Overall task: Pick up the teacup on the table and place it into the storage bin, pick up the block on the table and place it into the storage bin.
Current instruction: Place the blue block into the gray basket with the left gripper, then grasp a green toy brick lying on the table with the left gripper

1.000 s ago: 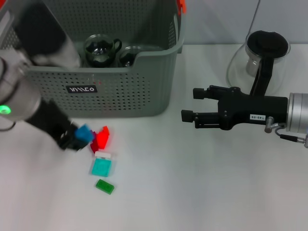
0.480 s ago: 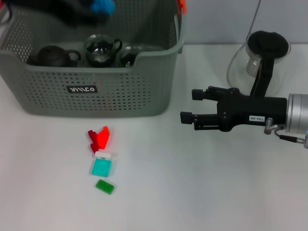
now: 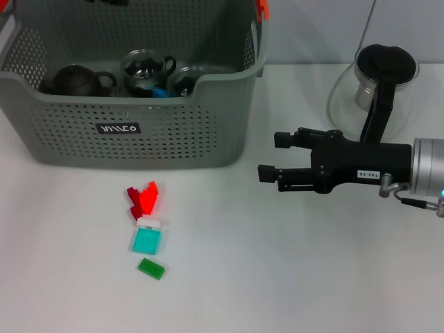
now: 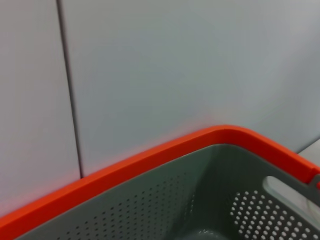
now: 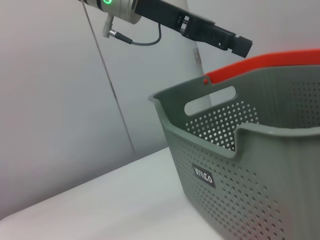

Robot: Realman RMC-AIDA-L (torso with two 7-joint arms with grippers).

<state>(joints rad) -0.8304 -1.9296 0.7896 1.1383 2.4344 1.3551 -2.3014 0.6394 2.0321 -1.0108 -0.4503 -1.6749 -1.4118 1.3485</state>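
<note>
The grey-green storage bin (image 3: 182, 132) stands at the back left of the table. Inside it sit a glass teacup (image 3: 146, 69), a second glass cup (image 3: 186, 80) and a small blue block (image 3: 159, 92) lying between them. In the right wrist view my left gripper (image 5: 235, 42) hangs high over the bin (image 5: 250, 165); the left wrist view holds the bin's orange rim (image 4: 150, 152), its inner walls and the wall behind. My right gripper (image 3: 270, 155) hovers open and empty over the table, right of the bin, pointing toward it.
A dark teapot (image 3: 76, 80) also sits in the bin. On the table in front of the bin lie red blocks (image 3: 142, 200), a teal block (image 3: 148, 240) and a green block (image 3: 150, 268). A glass carafe with a black lid (image 3: 378, 76) stands behind my right arm.
My left gripper carried the blue block from the table up over the bin; the block now lies inside and the gripper has risen almost out of the head view. My right gripper edged slightly left.
</note>
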